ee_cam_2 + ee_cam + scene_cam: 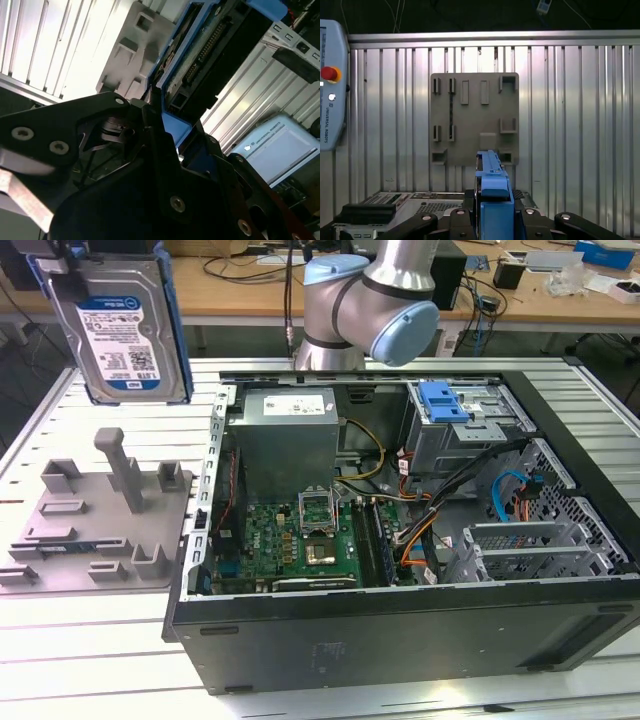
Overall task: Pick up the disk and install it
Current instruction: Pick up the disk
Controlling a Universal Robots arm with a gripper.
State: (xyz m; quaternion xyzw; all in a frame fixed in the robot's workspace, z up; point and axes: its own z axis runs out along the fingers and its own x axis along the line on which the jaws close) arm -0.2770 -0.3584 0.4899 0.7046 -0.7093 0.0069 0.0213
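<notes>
Since the gripper [494, 205] has its fingers clamped on the blue rail of the disk [125, 335], the pick-up part looks done to me. Both wrist views show black fingers pressed against either side of that rail, no gap.

Where the disk is: up in the air at the exterior view's far left, standing on end with its long axis roughly vertical and the label facing the camera. It hangs clear above the grey fixture [100, 510], not touching any of the posts. In the first wrist view you look straight down the disk's edge onto the fixture, so it's pretty much directly over it.

The bit that matters, imo: only 1 arm here, and the open case [400, 630] sits to the exterior view's right of the fixture. The drive cage [470, 425] with the blue latch [443, 400] on top is at the far side of the case, well apart from the disk. So the disk is upright and way off to 1 side of where I'd guess it belongs, with the whole motherboard area in between. Can't tell from these shots which way the cage slot runs, so no idea how the disk's long axis compares.
</notes>
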